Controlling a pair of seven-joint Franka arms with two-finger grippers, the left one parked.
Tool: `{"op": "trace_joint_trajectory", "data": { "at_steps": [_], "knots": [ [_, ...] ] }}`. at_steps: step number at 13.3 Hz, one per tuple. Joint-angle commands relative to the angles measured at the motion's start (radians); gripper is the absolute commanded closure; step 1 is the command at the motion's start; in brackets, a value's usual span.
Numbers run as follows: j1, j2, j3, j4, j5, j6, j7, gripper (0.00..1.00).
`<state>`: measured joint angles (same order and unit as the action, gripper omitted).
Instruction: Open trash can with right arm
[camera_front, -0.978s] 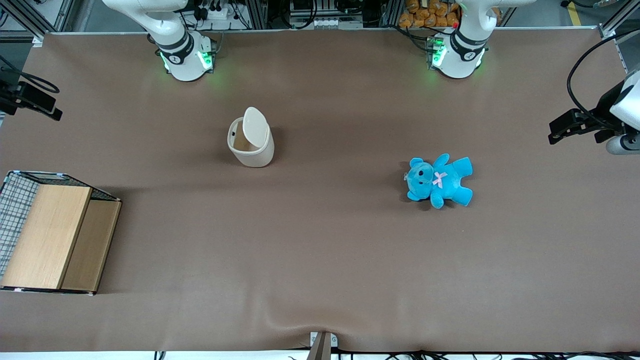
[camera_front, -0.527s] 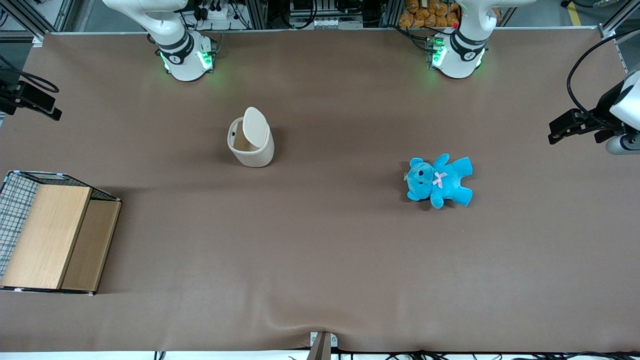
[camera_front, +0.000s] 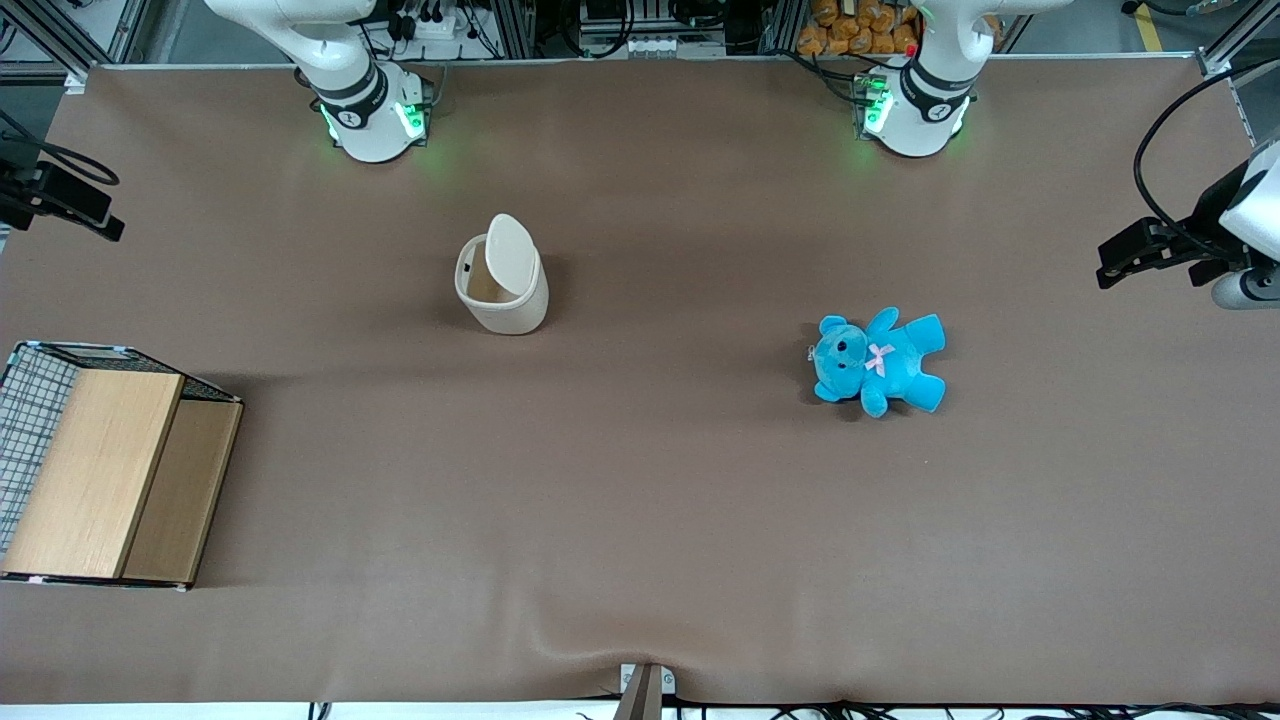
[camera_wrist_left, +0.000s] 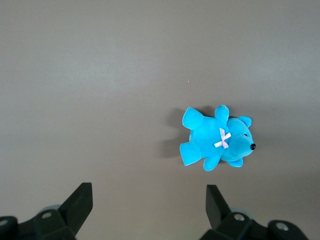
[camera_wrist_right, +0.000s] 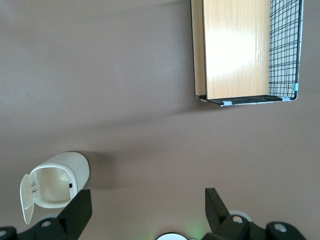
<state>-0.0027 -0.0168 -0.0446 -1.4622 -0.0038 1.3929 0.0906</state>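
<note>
**Lid up, gripper high and well off to the side**

Trash can (camera_front: 502, 285) stands upright on the brown table (camera_front: 640, 480), in front of the right arm's base (camera_front: 372, 120) and a little nearer the front camera than that base. Its flat lid (camera_front: 511, 255) is already tipped up on its hinge, standing almost on edge, and the mouth shows open; the right wrist view looks straight down into the cream hollow (camera_wrist_right: 52, 186). By my reckoning the opening is done, or near enough.

What matters for any further move is the gap: the gripper (camera_wrist_right: 145, 212) hangs high above the table, well apart from the can, which lies below it and off to one side. The gripper is at the left edge of the front view. Its two black fingers (camera_wrist_right: 77, 207) are spread wide, with nothing between them and nothing touching them.

Wood-and-wire box (camera_front: 105, 470) sits at the working arm's end of the table, nearer the front camera than the can. Blue teddy (camera_front: 878, 362) lies toward the parked arm's end, well apart from both.
</note>
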Motion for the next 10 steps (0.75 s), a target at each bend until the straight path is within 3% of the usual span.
{"op": "trace_joint_trajectory", "data": {
  "at_steps": [1, 10],
  "knots": [
    [-0.016, 0.008, 0.018, 0.023, -0.016, -0.011, 0.012, 0.0],
    [-0.011, 0.003, 0.017, 0.028, -0.008, -0.078, -0.077, 0.0]
  ]
}}
